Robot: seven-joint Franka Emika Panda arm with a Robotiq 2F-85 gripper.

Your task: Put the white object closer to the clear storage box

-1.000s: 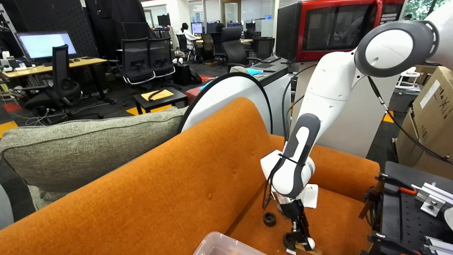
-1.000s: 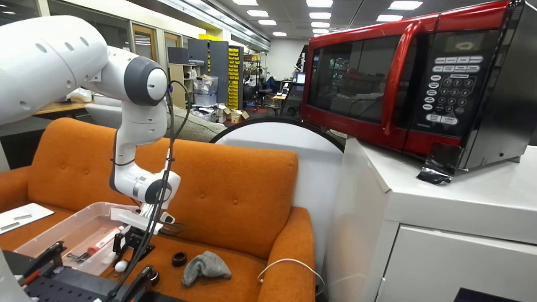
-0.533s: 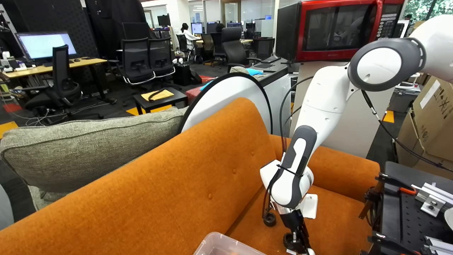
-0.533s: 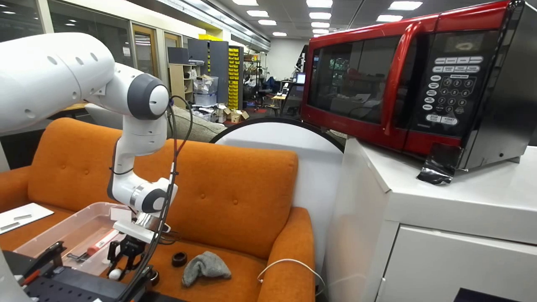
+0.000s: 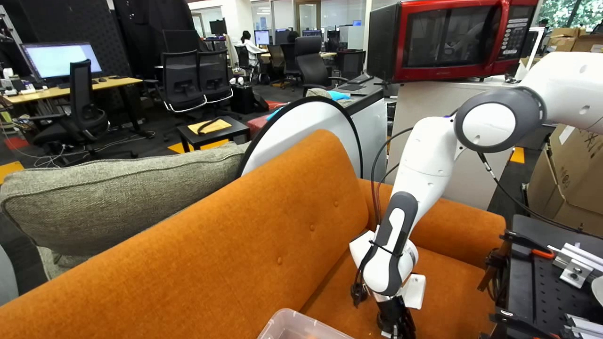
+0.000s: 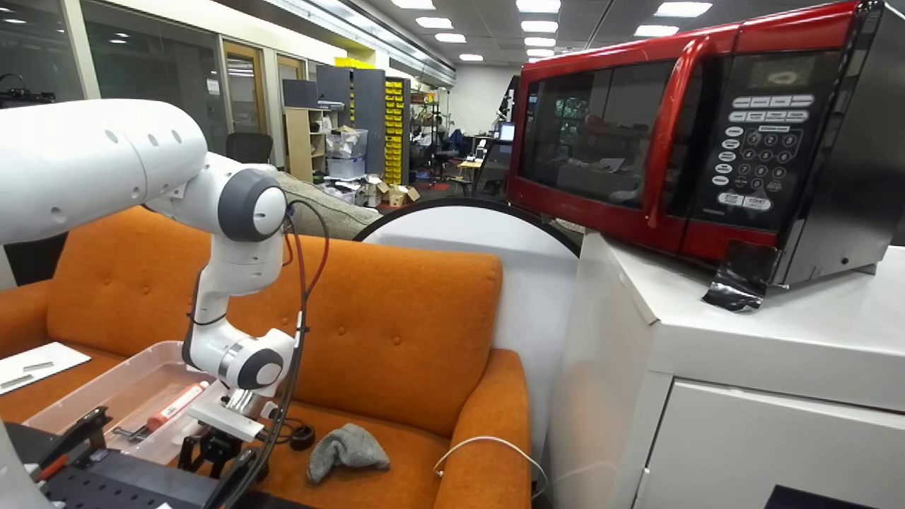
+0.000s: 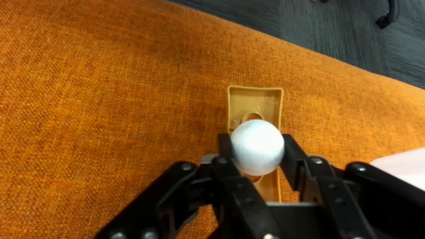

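The claw (image 7: 257,144) is sinking lower, pinching between its fingertips (image 7: 226,146) a white ball (image 7: 257,149) that's looking light, stiff and slippery, likely needing holding across its middle.

Behind the back edge of the orange upholstered sofa (image 6: 417,300), a grey cushion (image 5: 127,202) is seen; past one corner, a red microwave (image 6: 668,155) is borne by a white cabinet (image 6: 763,364); ceiling lights (image 6: 540,6) are lit.

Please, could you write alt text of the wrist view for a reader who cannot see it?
A black gripper holds a white ball, which partly hides a tan tray-like piece on orange fabric. At top is dark floor; at right, an unclear pale shape.
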